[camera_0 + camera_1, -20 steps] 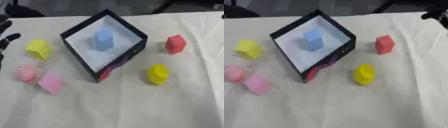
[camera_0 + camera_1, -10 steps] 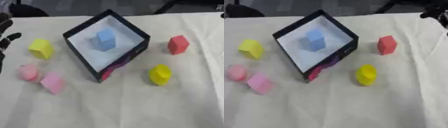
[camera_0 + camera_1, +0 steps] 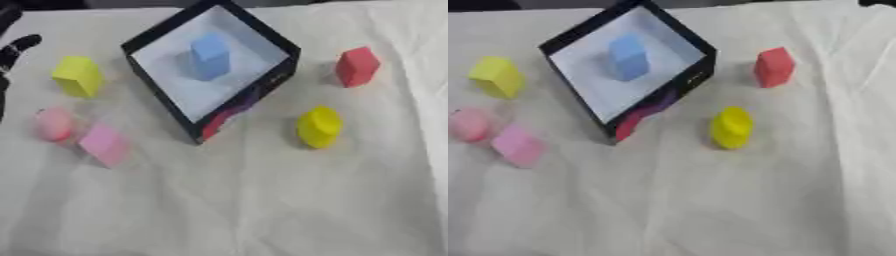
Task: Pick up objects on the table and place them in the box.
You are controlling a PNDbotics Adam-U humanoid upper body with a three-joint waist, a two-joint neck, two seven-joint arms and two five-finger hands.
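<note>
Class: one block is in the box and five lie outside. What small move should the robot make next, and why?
Probably reach the left hand right to the yellow block. That hand shows at the left edge, nearest this block, and holds nothing; the box lies just beyond.

Even, bright, diffuse light falls on the cloth-covered tabletop (image 3: 262, 200) with no glare, the red block (image 3: 357, 66) and yellow block (image 3: 318, 126) casting only faint soft shadows on their left, while both views are soft and blurred throughout, edges smeared and cloth wrinkles indistinct.
</note>
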